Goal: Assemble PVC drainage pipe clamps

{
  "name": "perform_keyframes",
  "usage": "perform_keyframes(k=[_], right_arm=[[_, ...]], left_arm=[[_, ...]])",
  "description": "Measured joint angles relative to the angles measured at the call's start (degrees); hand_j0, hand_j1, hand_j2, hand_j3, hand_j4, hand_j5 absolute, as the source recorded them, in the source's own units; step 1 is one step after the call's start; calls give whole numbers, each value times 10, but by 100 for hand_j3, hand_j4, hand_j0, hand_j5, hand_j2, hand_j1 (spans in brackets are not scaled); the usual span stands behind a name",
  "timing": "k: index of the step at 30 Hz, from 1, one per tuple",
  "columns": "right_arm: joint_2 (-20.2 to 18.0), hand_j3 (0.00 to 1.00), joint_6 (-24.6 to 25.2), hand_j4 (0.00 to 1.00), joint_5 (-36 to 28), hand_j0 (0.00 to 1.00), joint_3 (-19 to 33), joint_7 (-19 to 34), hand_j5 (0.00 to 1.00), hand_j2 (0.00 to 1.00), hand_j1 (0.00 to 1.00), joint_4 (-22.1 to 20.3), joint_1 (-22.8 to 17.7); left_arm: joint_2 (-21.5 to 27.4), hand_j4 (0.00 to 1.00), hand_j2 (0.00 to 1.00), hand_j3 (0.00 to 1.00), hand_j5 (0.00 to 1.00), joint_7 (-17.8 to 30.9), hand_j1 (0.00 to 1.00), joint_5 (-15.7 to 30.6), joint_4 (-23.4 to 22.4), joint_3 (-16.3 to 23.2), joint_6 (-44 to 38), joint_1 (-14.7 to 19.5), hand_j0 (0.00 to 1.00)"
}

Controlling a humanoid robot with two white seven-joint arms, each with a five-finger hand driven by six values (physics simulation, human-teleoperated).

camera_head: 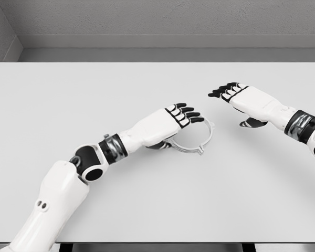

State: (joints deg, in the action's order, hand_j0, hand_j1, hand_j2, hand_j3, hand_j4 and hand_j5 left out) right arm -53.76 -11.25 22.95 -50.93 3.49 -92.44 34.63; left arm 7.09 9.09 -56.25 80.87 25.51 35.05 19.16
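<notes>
A grey ring-shaped pipe clamp [207,138] with small tabs on its rim lies flat on the white table [157,210], just right of the middle. My left hand [179,119] is stretched over the ring's left half and hides that part. Its fingers are extended and its thumb is tucked underneath by the rim; I cannot tell whether it touches the ring. My right hand [235,98] hovers to the upper right of the ring and apart from it. Its fingers are straight and point left, its thumb hangs down, and it holds nothing.
The table ends at a grey wall at the back and at a front edge near the bottom of the picture. No other parts show on it.
</notes>
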Motion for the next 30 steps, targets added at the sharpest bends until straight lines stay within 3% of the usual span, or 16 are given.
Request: perform_keyframes(k=[30], right_arm=[[-1,100,-1,100,0,100,0,0,100,100,100,0,0]], left_arm=[[-14,100,100,100,100,0,100,0,-42,4,0,24,100]])
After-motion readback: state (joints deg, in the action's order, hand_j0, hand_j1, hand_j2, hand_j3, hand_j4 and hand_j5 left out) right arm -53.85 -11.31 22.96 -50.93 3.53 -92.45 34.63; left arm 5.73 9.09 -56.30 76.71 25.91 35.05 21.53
